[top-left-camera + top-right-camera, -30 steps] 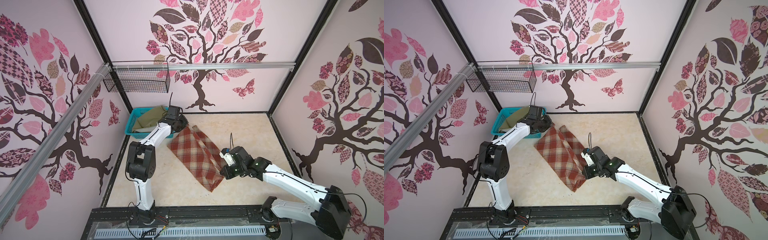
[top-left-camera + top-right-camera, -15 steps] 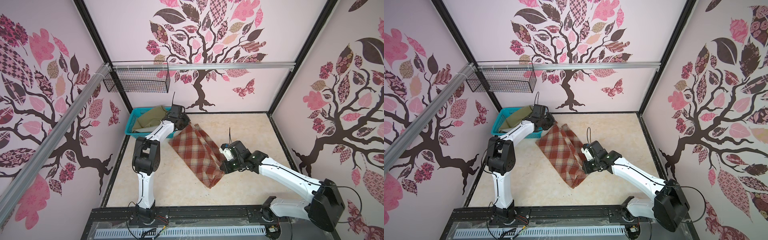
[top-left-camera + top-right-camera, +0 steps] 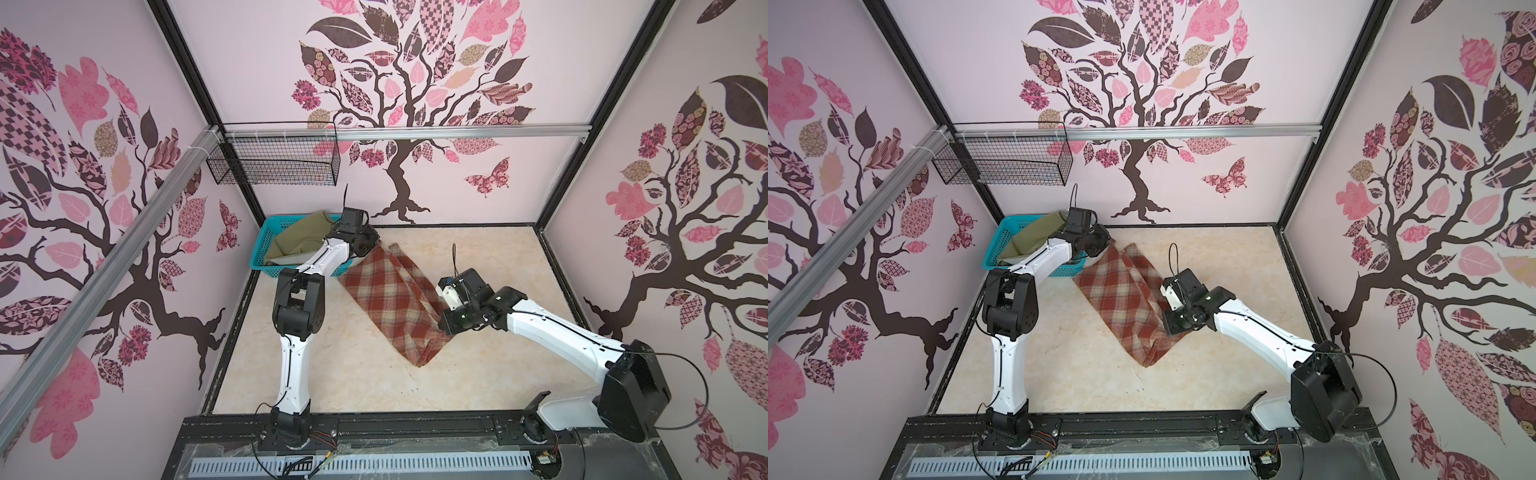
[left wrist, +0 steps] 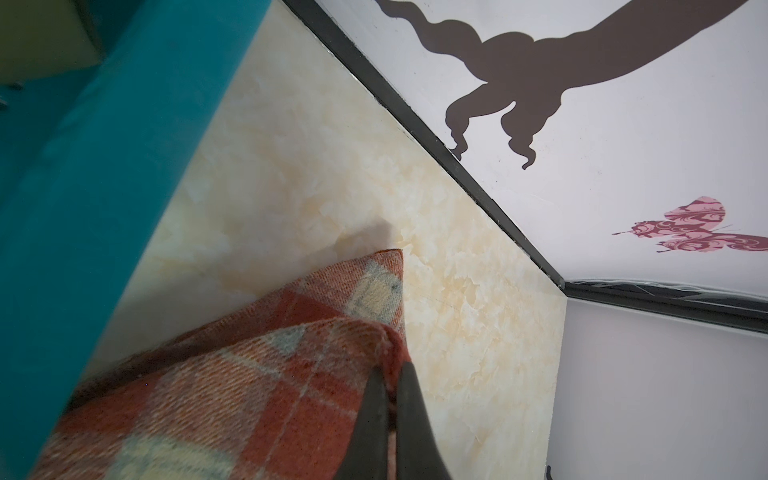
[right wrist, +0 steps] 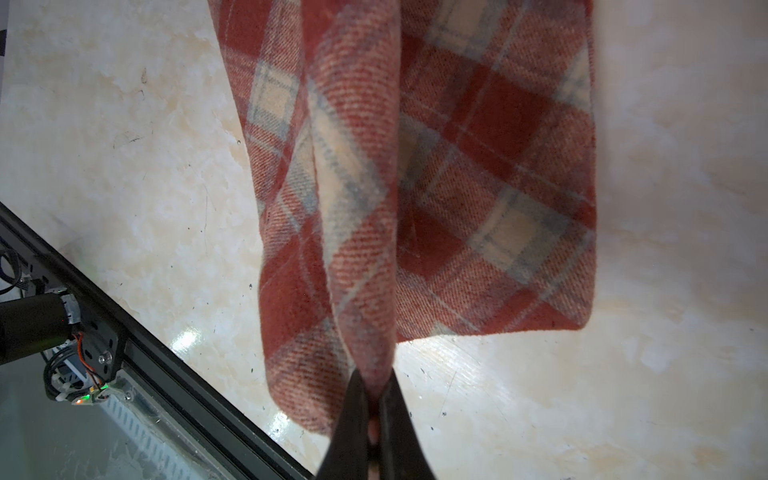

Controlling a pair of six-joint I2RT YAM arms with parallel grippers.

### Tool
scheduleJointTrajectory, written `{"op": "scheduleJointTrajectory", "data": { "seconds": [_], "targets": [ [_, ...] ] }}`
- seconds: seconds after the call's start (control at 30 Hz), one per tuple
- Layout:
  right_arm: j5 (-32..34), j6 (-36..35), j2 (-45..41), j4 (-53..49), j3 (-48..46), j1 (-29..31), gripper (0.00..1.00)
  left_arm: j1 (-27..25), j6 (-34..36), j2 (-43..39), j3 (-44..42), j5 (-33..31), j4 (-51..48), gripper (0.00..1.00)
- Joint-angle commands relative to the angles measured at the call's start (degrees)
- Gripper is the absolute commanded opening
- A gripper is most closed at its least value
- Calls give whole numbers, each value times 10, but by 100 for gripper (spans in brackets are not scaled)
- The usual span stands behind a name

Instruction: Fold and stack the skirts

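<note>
Presently, the left tool (image 4: pixel 392 372) is clamped shut on a far corner of the plaid skirt (image 4: pixel 232 399), just beside the turquoise basket (image 4: pixel 83 208); the right tool (image 5: pixel 374 388) is pinched on a gathered fold at the near end of the same garment. Between the two tools the plaid skirt stretches diagonally over the surface (image 3: pixel 498 257), folded lengthwise. The woolly weave appears thick, soft and fairly heavy: expect sag between grips, loose creases and little slip. Take hold at corners or hem edges, through all layers. The olive skirt (image 3: pixel 301 241) lies crumpled in the basket; its plain cloth looks thinner and probably smoother, so take it at a hem corner or the waistband.
</note>
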Motion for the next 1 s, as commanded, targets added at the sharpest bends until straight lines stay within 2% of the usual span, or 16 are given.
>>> {"op": "scheduleJointTrajectory", "data": {
  "seconds": [0.0, 0.17, 0.47, 0.67, 0.97],
  "targets": [
    [16, -13, 11, -37, 21, -3, 0, 5, -5, 7, 26, -1, 28, 0],
    [5, -16, -2, -47, 33, -3, 0, 6, -7, -16, 9, 4, 31, 0],
    [12, -21, -78, -74, 36, 19, 0, 15, 1, -162, -107, -2, 49, 0],
    [51, 6, -115, -93, 41, 113, 0, 24, 11, -280, -203, -9, 48, 0],
    [88, 70, -146, -73, 34, 244, 0, 72, 29, -474, -338, -19, 13, 0]
  ]
}}
